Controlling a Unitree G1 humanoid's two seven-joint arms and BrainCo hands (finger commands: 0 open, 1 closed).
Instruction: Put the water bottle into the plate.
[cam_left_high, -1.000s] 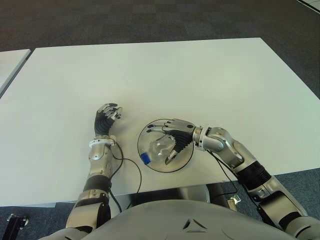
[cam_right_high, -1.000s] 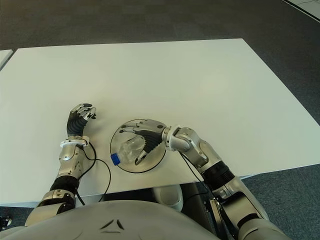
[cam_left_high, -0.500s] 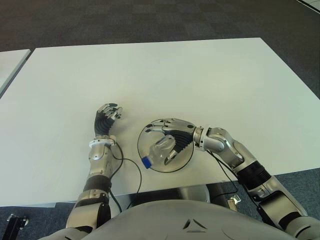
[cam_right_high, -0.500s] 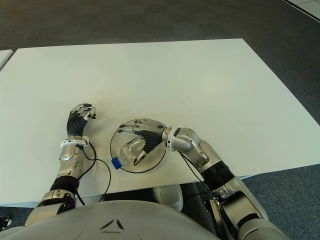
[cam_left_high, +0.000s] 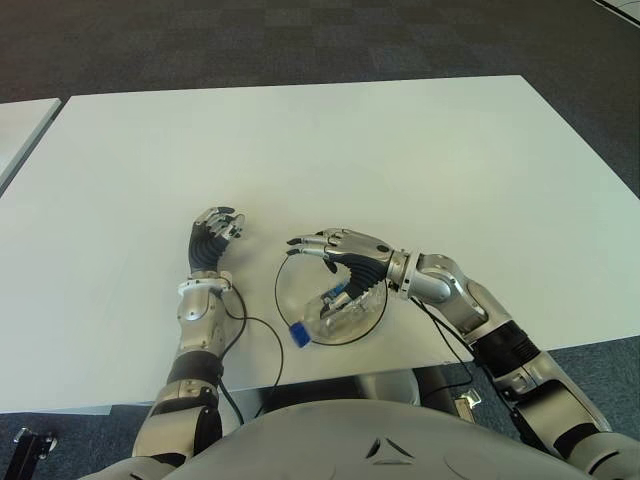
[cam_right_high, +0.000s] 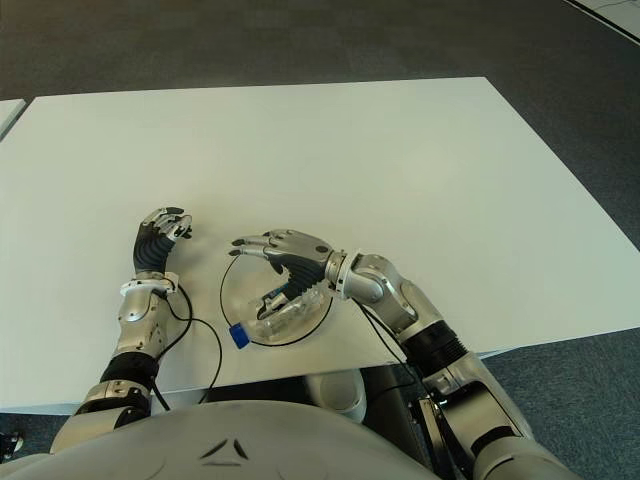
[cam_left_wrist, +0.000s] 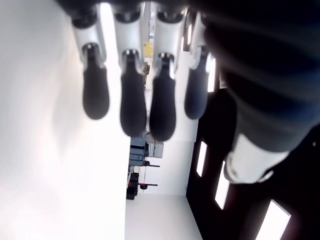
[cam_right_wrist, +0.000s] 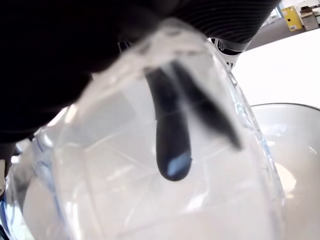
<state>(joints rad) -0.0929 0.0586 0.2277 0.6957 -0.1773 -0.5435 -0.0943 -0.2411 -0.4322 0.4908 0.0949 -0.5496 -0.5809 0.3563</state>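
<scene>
The right hand (cam_left_high: 345, 262) has its fingers (cam_left_high: 312, 241) spread and holds nothing, poised just above the bottle (cam_left_high: 335, 312), which lies on its side in the plate (cam_left_high: 282, 284), cap jutting past the rim toward the robot.

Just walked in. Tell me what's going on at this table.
The robot is putting a water bottle into a clear plate near the front edge of the white table. The bottle lies on its side in the plate, its blue cap poking over the rim. The right hand is above it with fingers spread; whether it has fully let go is unclear. The left hand shows idle, left of the plate.
</scene>
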